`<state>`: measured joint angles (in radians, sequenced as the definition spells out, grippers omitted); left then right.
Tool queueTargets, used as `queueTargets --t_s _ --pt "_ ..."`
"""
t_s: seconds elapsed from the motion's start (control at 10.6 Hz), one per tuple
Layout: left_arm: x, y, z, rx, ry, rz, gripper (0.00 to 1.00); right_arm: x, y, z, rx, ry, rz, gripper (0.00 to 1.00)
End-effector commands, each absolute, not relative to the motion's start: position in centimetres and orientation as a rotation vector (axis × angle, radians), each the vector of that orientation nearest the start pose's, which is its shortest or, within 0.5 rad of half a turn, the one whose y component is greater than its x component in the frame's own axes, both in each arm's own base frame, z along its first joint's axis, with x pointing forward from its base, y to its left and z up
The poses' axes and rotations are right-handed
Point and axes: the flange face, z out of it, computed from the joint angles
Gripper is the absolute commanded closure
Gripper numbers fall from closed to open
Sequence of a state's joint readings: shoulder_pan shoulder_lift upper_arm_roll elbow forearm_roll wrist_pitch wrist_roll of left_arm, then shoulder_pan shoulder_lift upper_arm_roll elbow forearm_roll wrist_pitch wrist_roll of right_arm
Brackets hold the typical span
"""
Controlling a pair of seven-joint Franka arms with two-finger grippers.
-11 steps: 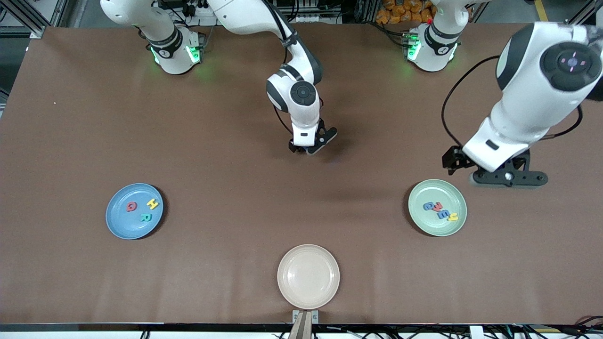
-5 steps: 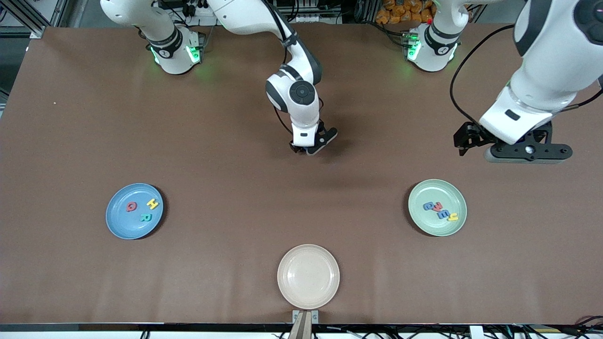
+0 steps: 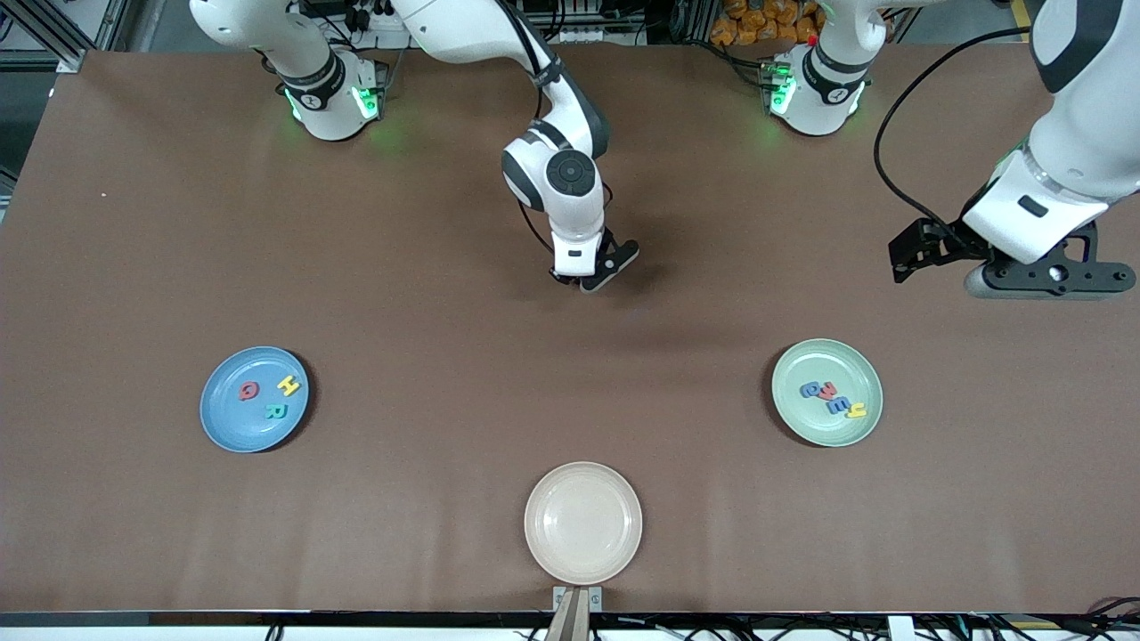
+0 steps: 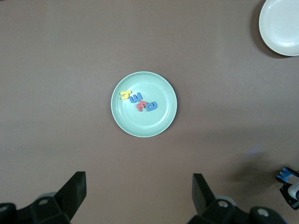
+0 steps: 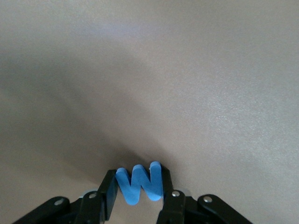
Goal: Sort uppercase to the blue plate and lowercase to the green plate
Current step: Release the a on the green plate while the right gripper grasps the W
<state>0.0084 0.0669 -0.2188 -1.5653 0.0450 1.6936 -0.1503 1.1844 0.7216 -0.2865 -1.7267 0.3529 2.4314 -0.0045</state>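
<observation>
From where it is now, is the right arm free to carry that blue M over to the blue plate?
Probably yes. The right end effector grips the blue M over bare table, and nothing stands between it and the blue plate; the left end effector waits open near the green plate.

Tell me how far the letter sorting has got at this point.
Nearly done. The green plate holds four lowercase letters, and the blue plate holds Q, H and R. The right gripper is shut on the blue M at mid-table. Left to do: carry M to the blue plate. The left gripper waits open, above the table.
</observation>
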Motion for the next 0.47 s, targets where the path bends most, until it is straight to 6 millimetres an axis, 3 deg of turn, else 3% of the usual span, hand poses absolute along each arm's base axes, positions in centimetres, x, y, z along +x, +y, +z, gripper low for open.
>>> queueTargets --t_s 0.0,0.19,0.38 --pt "55.8 -10.9 61.0 -3.133 0.125 -0.106 0.00 42.4 51.3 19.7 -2.921 -0.975 -0.004 1.00" --pt "55.4 -10.8 61.5 -3.131 0.127 -0.111 0.00 46.6 47.3 22.4 -2.969 -0.887 0.016 1.00" --pt "55.5 -10.6 61.7 -3.132 0.115 -0.113 0.00 51.9 41.4 26.1 -2.966 -0.778 0.031 1.00"
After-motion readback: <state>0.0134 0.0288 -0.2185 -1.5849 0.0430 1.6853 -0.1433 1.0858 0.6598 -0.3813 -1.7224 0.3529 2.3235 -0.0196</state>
